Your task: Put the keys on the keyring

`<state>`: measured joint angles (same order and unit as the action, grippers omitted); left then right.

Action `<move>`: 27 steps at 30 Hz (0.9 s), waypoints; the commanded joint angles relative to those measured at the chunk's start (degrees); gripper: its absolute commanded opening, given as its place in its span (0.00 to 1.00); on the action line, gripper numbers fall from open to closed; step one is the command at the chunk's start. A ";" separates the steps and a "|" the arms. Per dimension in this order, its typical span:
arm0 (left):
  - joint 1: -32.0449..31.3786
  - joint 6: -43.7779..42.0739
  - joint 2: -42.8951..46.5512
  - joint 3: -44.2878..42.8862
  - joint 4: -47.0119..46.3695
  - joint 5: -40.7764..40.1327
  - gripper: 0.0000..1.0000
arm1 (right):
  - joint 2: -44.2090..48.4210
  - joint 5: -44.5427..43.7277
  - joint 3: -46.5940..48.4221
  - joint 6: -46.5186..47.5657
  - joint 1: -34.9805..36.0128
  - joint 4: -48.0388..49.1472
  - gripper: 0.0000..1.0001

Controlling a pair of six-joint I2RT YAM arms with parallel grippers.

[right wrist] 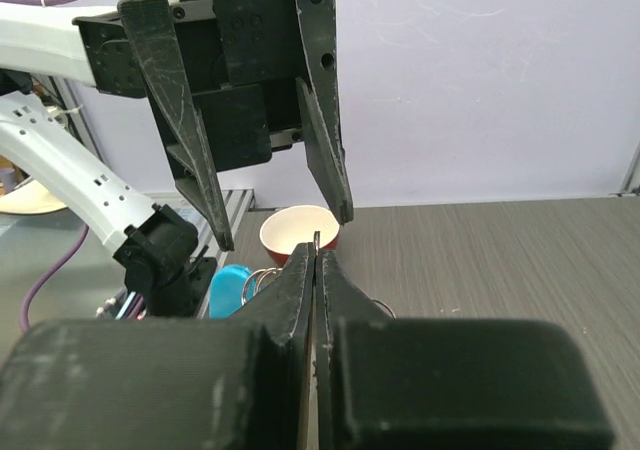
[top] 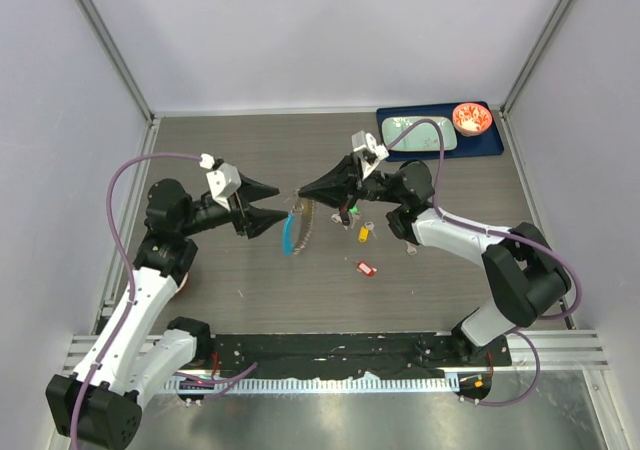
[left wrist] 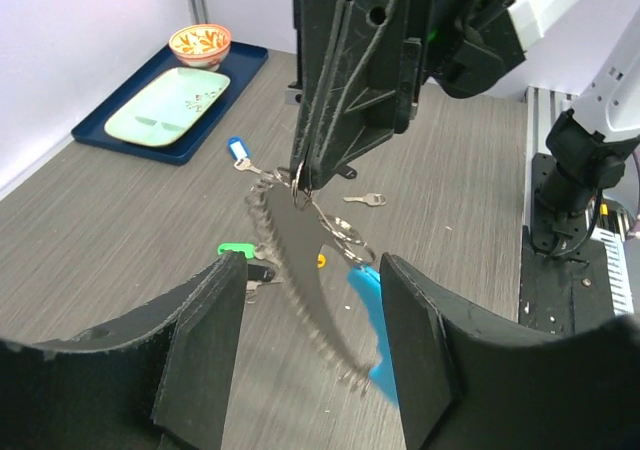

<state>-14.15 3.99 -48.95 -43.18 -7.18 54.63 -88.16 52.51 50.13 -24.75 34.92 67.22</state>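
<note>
**Operator:** List my tools.

**Spotter:** Item one, your right gripper (top: 301,196): fingers pressed fully together, pinching the top of the keyring (top: 303,222). Item two, your left gripper (top: 281,203): fingers spread wide, holding nothing, tips just beside the ring and facing the right gripper's tip.

**Operator:** The keyring itself?

**Spotter:** One thin silvery loop, hanging from your right gripper over the middle of the table (top: 220,140), between your two grippers. Blue crescent (top: 288,236) at its lower end, on the left arm's side. It is blurred in the left wrist view, so you cannot tell whether any key is on it, but its lower end hangs well clear of the table.

**Operator:** Keys?

**Spotter:** Loose on the table by your right arm. Green key (top: 352,210), close under the wrist. Yellow key (top: 364,234), just nearer the bases. Red key (top: 367,269), nearer again and apart from the rest. Blue key (left wrist: 235,148) and one plain key (left wrist: 365,200), seen from the left wrist, beyond the ring.

**Operator:** Anything else?

**Spotter:** Dark blue tray (top: 482,149), far right corner, carrying a pale green plate (top: 400,130) and a patterned bowl (top: 471,118).
</note>
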 commanded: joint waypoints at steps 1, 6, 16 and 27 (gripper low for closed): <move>0.18 -1.96 1.31 0.99 -4.69 3.64 0.59 | -0.78 2.77 2.96 -2.40 0.59 7.04 0.01; 0.18 -2.14 1.14 0.99 -4.95 5.05 0.54 | -1.57 3.91 3.31 -2.23 1.21 7.40 0.01; -0.26 -1.44 -0.36 0.46 -4.33 4.34 0.39 | -1.75 4.62 3.66 -2.23 2.26 7.75 0.01; -1.40 -0.30 -1.24 0.02 -4.33 5.92 0.27 | -2.10 4.53 3.75 -1.62 2.96 7.31 0.01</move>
<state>-14.90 2.98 -50.04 -42.17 -9.50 58.65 -90.41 57.36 51.22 -26.94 37.43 70.50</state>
